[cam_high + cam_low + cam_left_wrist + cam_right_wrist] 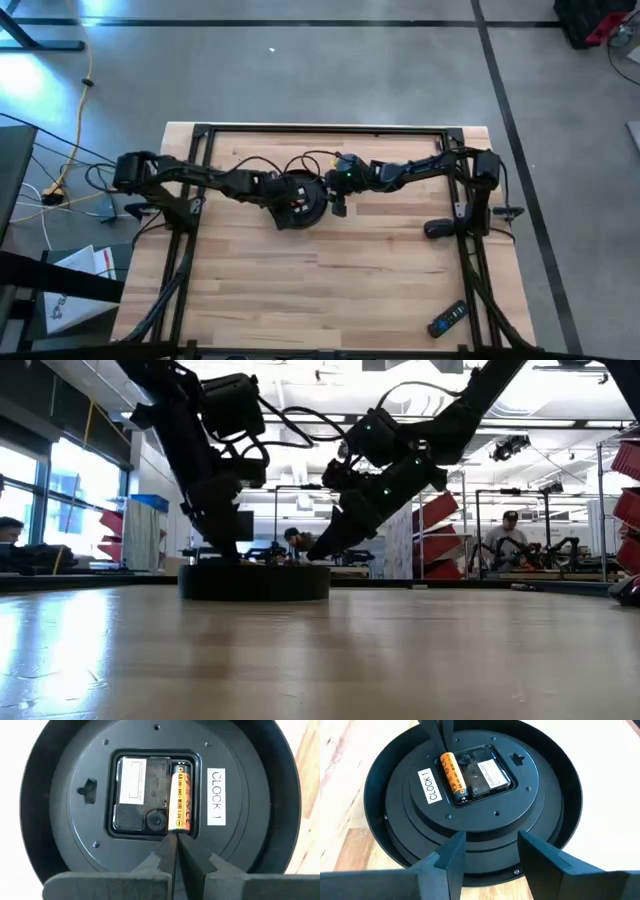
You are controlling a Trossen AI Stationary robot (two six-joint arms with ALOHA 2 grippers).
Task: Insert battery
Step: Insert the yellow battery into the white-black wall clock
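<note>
Battery [180,797] sits in the slot of the clock [60,820] back, frame centre on the table [330,290]; my left hand [175,851], closed and holding nothing, presses its end, right hand [487,855] open and empty beside; risk: uneven push pops the cell out.

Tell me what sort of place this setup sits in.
Probably a robotics lab or workshop: the wooden table stands on a concrete floor, with red storage bins and people at workbenches in the room behind.
</note>
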